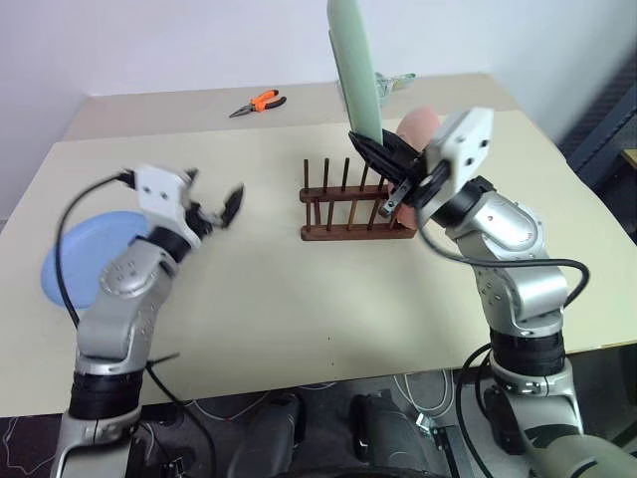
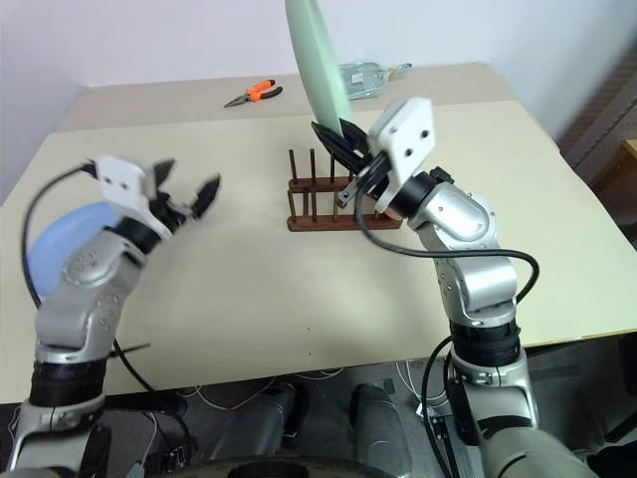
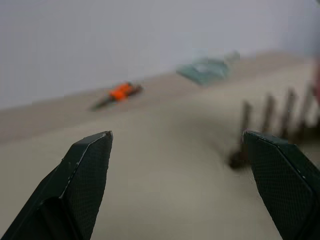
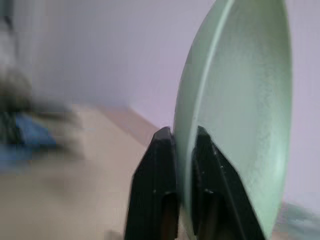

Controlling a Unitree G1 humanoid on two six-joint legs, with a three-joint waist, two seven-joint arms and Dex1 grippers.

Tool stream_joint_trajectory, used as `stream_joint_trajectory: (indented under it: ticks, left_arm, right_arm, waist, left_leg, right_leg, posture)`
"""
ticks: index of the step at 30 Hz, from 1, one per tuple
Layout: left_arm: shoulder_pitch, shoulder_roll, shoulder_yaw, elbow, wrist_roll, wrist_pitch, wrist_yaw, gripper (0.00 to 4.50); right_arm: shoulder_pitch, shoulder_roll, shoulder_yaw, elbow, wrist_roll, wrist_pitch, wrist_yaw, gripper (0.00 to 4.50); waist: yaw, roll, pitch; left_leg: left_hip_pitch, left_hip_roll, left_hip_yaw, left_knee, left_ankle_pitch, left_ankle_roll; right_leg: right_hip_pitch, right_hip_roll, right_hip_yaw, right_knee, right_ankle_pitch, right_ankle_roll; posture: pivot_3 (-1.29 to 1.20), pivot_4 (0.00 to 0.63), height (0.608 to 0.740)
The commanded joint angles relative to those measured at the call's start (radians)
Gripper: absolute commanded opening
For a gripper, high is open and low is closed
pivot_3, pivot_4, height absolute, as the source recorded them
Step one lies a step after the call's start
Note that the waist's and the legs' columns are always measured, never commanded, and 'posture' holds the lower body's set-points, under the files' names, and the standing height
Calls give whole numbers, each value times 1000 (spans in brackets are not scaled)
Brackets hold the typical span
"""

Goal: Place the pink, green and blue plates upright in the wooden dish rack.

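— Nearest us, our right gripper [image 1: 370, 149] pinches the green plate [image 1: 355, 65] by its lower rim, edge-on and upright, long axis vertical, just above the wooden dish rack [image 1: 353, 214].

— And our left gripper [image 1: 214, 204]?

— Wide open, empty, the blue plate [image 1: 85, 254] flat beside it. We count one pink plate [image 1: 416, 125] in the rack, three plates altogether.

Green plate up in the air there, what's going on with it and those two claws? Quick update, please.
Right gripper shut on green plate, held upright above the wooden dish rack. Left gripper open, empty. Blue plate flat on table, pink plate in rack.
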Motion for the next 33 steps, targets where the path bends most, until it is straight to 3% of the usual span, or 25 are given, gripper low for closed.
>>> stream_joint_trajectory:
  ticks: [1, 7, 21, 25, 30, 33]
  left_arm:
    - [54, 0, -64, -50, 11, -69, -112, 4268]
    - [106, -26, -134, -99, 18, -47, -159, 4268]
    - [110, -61, -163, -139, 35, -12, -170, 4268]
    - [110, -64, -161, -139, 24, 0, -178, 4309]
    - [111, -65, -155, -144, 8, 16, -191, 4500]
    - [111, -66, -151, -141, 12, 16, -187, 4500]
  right_arm:
    - [10, 58, -71, -65, 168, 134, -114, 0]
    - [33, 81, -85, -49, 232, 197, -192, 0]
    - [16, 68, -89, 129, 202, 194, -256, 0]
    - [13, 49, -67, 131, 168, 176, -240, 1575]
    - [0, 20, -36, 120, 83, 115, -226, 4230]
    - [-22, -37, 8, 103, -18, 23, -188, 4230]
  waist:
    - [-1, 0, 0]
    - [-1, 1, 1]
    - [-2, 2, 0]
    - [-1, 2, 0]
    - [-2, 2, 0]
    - [-2, 2, 0]
  left_leg:
    - [0, 0, 0, 0, 0, 0]
    - [0, 0, 0, 0, 0, 0]
    - [0, 0, 1, 0, 1, 2]
    - [0, 0, 1, 0, 1, 2]
    - [0, 0, 1, 0, 1, 2]
    - [0, 0, 1, 0, 1, 2]
  right_leg:
    - [0, 0, 0, 0, 0, 0]
    - [-1, 0, 0, 0, 0, 0]
    - [-1, 0, -1, 0, 0, 0]
    - [-1, 0, -1, 0, 0, 0]
    - [-1, 0, -1, 0, 0, 0]
    - [-1, -1, -1, 0, 0, 0]
  posture:
    - [0, 150, 729]
    - [0, 150, 729]
    - [0, 150, 729]
    - [0, 150, 729]
    - [0, 150, 729]
    - [0, 150, 729]
